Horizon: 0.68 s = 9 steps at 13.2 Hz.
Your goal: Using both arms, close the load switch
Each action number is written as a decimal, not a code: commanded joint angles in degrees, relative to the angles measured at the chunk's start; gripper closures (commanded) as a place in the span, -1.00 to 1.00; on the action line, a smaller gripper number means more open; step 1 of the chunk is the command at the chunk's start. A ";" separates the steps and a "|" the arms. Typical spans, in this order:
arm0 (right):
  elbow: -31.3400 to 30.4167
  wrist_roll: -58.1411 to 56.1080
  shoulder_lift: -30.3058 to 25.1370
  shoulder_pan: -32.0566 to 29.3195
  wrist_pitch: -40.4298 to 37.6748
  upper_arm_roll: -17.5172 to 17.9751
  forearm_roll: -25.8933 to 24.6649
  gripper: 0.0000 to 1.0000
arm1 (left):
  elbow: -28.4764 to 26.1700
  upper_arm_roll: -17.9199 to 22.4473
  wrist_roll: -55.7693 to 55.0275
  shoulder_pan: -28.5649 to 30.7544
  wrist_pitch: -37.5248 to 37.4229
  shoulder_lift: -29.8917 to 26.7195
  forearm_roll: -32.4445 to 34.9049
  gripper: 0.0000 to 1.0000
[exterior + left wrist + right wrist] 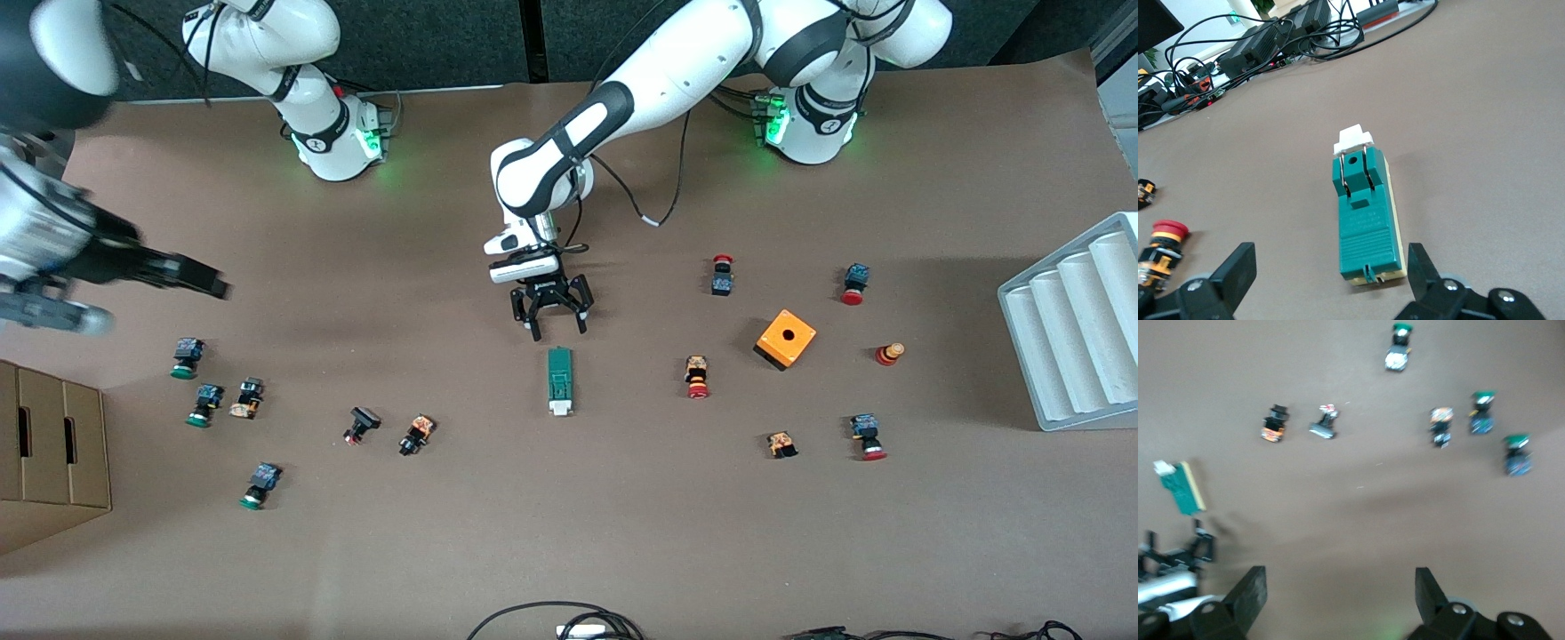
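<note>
Front view, read from the right arm's end of the table toward the left arm's end. A cardboard box (53,453) stood at the table edge. Above it the right gripper (200,283) hung high over bare table, close to the camera; the right wrist view showed its fingers (1251,590) spread wide with nothing between them. Green-capped push buttons (206,404) lay scattered on the table below that gripper.

At mid-table the load switch (559,381) lay flat, its long axis running toward the front camera and its white lever tab (559,408) at the nearer end. The left gripper (551,313) was over the table just beside the switch's green end, on the side toward the robots' bases, apart from it. Its fingers (1238,270) were spread wide and empty, the green end between them in the left wrist view.

Nearer the left arm's end lay red-capped push buttons (698,377), an orange cube box (785,339) and, at the table edge, a white ribbed tray (1071,324).
</note>
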 commanded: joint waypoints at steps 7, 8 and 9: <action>-1.30 -16.85 -1.61 -0.98 1.42 -5.86 -6.62 -1.00 | 2.13 0.76 29.41 0.12 -0.64 -9.12 -19.52 -1.00; -1.03 -16.94 -1.34 -1.15 1.51 -5.86 -6.63 -1.00 | 2.13 0.85 33.28 0.90 -0.99 -10.35 -21.72 -1.00; -0.94 -17.11 -1.17 -1.33 2.29 -5.86 -6.46 -1.00 | 2.13 0.76 36.97 1.87 -1.09 -11.76 -23.40 -1.00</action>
